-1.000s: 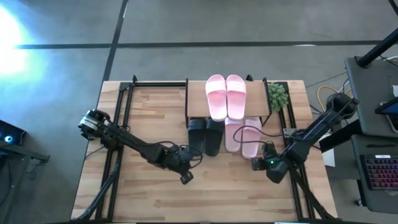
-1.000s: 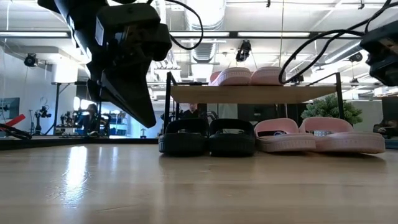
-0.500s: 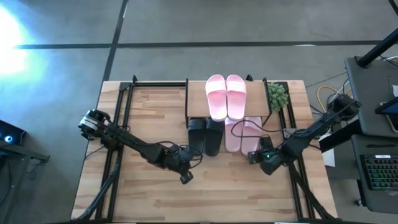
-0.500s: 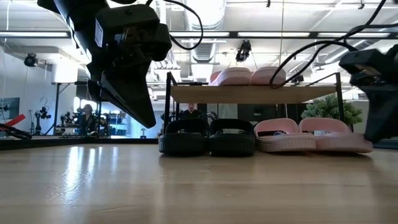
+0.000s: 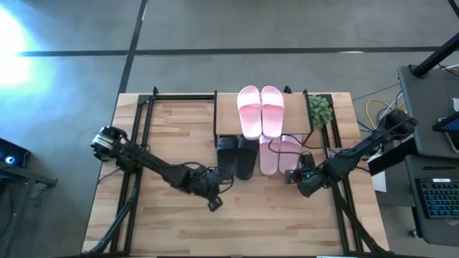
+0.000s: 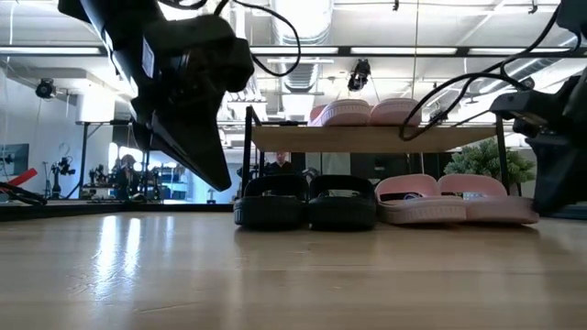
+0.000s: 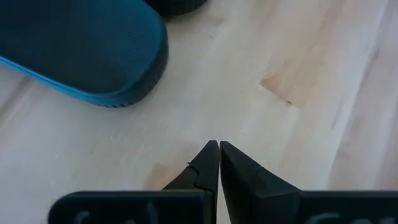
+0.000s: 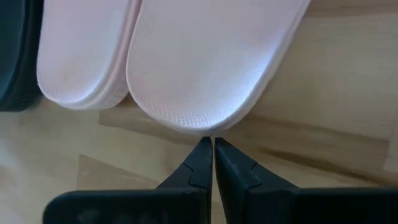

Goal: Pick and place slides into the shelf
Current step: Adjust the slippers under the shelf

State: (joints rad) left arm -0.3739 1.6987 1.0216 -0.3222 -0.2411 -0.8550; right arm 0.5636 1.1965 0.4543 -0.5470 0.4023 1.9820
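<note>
The shelf stands at the table's far middle, with a pale pink pair of slides on its top board. Under it, a black pair and a second pink pair lie soles down on the table, heels toward the near edge. My right gripper is shut at the heel of the right-hand lower pink slide. My left gripper is shut and hangs above the bare table, just near of the black pair's heels, touching nothing. My right gripper has its shut fingertips against the heel end of the right-hand lower pink slide. The fingers slant down from the table's near right side and meet the heel's rounded rim. The slide lies flat on the table beside its mate.
A small green plant stands right of the shelf. Black rails run along the table's left and right sides. Open wood lies between the slides and the near edge.
My right gripper, shut throughout, has gone toward the far edge and a little left and down, against the pink slide's heel. That slide has slid farther under the shelf and now lies straighter beside its mate.
</note>
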